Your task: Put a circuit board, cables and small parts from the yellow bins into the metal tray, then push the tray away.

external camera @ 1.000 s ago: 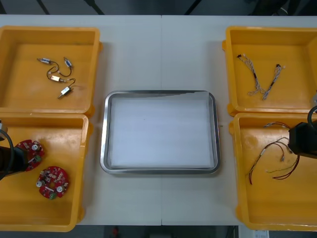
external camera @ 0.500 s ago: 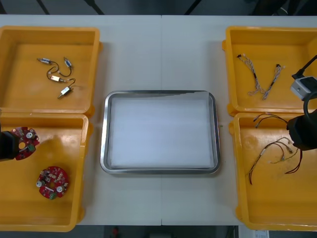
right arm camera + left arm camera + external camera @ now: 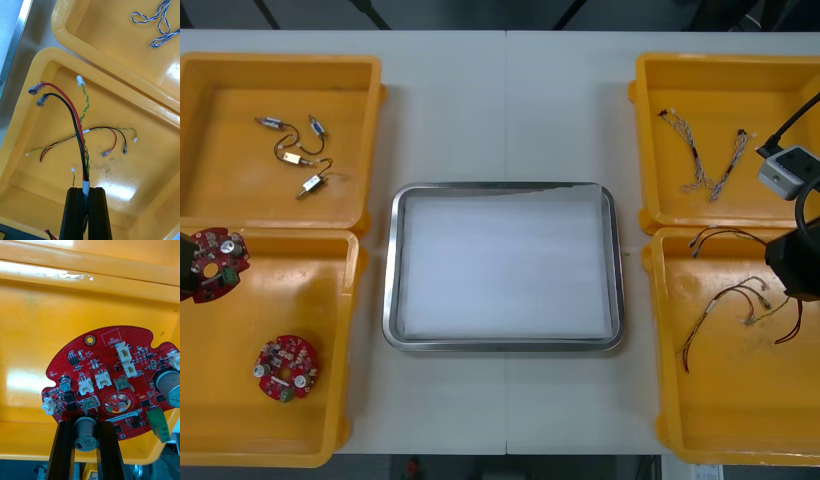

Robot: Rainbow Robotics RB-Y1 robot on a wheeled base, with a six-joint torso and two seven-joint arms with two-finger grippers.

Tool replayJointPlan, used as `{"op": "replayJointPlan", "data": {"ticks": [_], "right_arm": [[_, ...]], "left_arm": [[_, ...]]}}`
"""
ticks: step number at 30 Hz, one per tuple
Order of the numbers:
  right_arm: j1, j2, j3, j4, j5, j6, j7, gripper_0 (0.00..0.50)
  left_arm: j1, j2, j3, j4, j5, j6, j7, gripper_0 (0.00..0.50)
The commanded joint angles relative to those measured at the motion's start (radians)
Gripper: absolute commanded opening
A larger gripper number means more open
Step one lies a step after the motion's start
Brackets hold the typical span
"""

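Left gripper point(image 3: 85, 423) clamped on circuit board point(image 3: 108, 382) well left of metal tray point(image 3: 390, 290), right gripper point(image 3: 87, 193) pinching cables point(image 3: 77, 123) right of it: carry both high over its rim before release

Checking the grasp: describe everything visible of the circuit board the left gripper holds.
The circuit board is round and red with a notched rim, carrying white connectors, silver cylinders, a green block and a gold-ringed hole. The left gripper has its jaws shut on one silver cylinder at its edge. It looks lifted over the far rim of the near left yellow bin; nothing else touches it.
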Motion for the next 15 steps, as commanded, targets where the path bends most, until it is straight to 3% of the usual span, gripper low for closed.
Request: {"op": "replayJointPlan", "data": {"ticks": [1,7,15], "right_arm": [[-0.027,-0.038,-0.03,-0.028,-0.008,0.007,-0.003,0.0],[-0.027,-0.038,-0.03,-0.028,-0.008,0.007,-0.003,0.0],[-0.027,-0.038,-0.03,-0.028,-0.008,0.007,-0.003,0.0]], "left_arm": [[-0.129,-0.047,-0.009,-0.057,0.017,0.069,0.115,0.0],[-0.27,-0.108,-0.131,-0.088,-0.014,0.09,0.278,0.0],[-0.539,-0.237,-0.411,-0.122,-0.164,0.175,0.61,0.0]]}}
